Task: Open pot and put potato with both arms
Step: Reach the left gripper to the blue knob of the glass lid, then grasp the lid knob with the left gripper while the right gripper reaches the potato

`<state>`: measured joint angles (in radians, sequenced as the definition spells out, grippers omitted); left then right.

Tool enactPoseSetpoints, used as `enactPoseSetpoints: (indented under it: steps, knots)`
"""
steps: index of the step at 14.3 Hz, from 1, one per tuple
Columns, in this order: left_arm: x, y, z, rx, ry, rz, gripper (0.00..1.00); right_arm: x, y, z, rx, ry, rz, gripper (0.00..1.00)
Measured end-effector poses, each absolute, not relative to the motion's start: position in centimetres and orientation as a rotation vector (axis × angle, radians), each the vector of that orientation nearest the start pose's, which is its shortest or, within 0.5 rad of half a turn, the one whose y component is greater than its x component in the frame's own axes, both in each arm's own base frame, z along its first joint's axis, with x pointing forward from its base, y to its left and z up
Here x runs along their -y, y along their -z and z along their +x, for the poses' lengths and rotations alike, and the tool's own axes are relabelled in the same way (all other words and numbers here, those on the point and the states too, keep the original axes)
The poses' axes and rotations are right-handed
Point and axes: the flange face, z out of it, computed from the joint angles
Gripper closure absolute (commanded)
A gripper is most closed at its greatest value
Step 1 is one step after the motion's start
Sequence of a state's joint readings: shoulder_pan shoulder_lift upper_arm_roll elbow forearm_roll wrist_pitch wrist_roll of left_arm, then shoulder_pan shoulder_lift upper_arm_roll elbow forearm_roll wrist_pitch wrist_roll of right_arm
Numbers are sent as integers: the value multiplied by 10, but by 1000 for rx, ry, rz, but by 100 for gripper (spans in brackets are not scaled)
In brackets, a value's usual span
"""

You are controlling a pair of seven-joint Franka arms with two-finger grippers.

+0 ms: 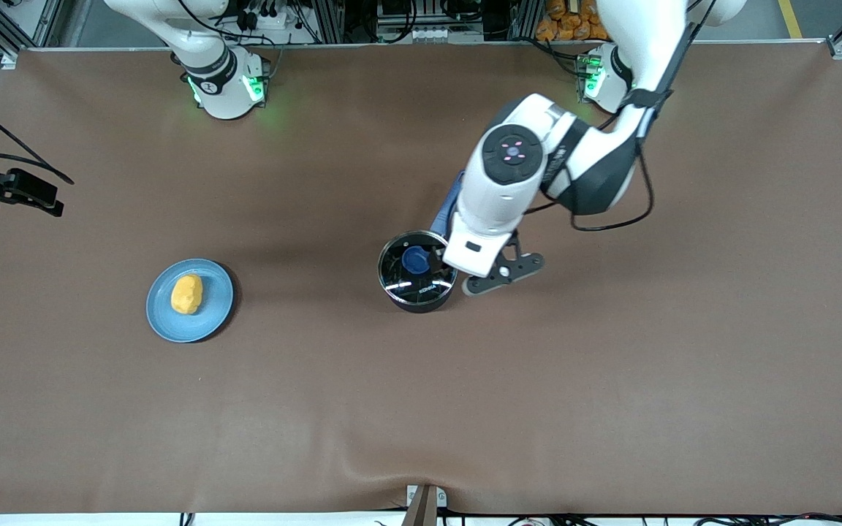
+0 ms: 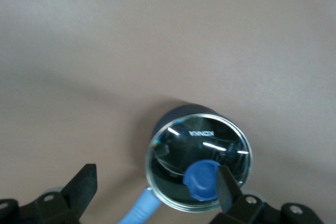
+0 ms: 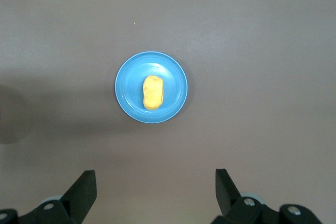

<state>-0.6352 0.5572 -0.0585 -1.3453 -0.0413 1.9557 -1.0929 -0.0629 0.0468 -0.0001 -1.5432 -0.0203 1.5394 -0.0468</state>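
The black pot (image 1: 416, 272) stands mid-table with its glass lid on, the blue knob (image 1: 414, 259) at the lid's centre. Its blue handle (image 1: 444, 208) runs toward the robots' bases, under the left arm. My left gripper (image 2: 155, 177) hangs open well above the pot (image 2: 197, 145), over the rim at the handle (image 2: 137, 211). Nothing is gripped. The yellow-orange potato (image 1: 186, 294) lies on a blue plate (image 1: 213, 313) toward the right arm's end. My right gripper (image 3: 156, 179) is open, high above the potato (image 3: 153, 92).
The black right gripper with cables (image 1: 12, 191) juts over the table edge at the right arm's end. The brown mat's front edge has a small clamp (image 1: 425, 504). The right arm's hand is at the left edge of the front view.
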Motion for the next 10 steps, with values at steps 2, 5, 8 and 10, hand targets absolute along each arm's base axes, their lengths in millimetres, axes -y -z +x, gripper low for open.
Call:
enactPoseSetpoints:
  steps: [2, 5, 8, 10]
  knots:
    - [474, -393, 550, 796, -50, -3120, 0, 42, -608, 564, 3, -83, -3157, 0]
    - [488, -374, 547, 1040, -49, -3060, 0, 48, -585, 568, 17, -69, -3157, 0]
    - [496, -359, 544, 1202, -61, -2996, 0, 52, -534, 571, 10, -73, -3157, 0]
    - [504, -351, 539, 1258, -65, -2972, 0, 54, -500, 570, 9, -66, -3157, 0]
